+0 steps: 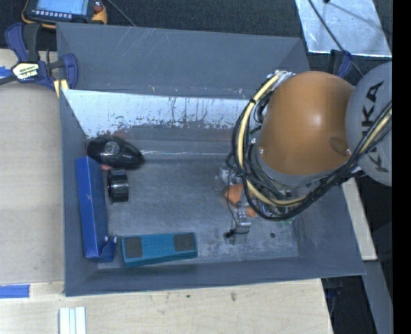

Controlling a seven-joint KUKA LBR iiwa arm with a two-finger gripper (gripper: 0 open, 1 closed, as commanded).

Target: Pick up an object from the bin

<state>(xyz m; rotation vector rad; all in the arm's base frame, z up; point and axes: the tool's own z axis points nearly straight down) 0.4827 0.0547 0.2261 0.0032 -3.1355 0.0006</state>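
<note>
My gripper [240,225] hangs low over the right half of the bin floor, near the front wall, mostly hidden under the arm's orange dome and cables. A small orange thing [232,194] shows just left of the gripper's body. I cannot tell whether it lies on the floor or is held. A teal rectangular block [158,248] with a dark patch lies along the front wall, a short way left of the gripper and apart from it.
At the left wall lies a long blue bar [89,207]. Beside it are a black rounded device [115,153] and a small black cylinder [118,186]. The arm's dome covers the bin's right side.
</note>
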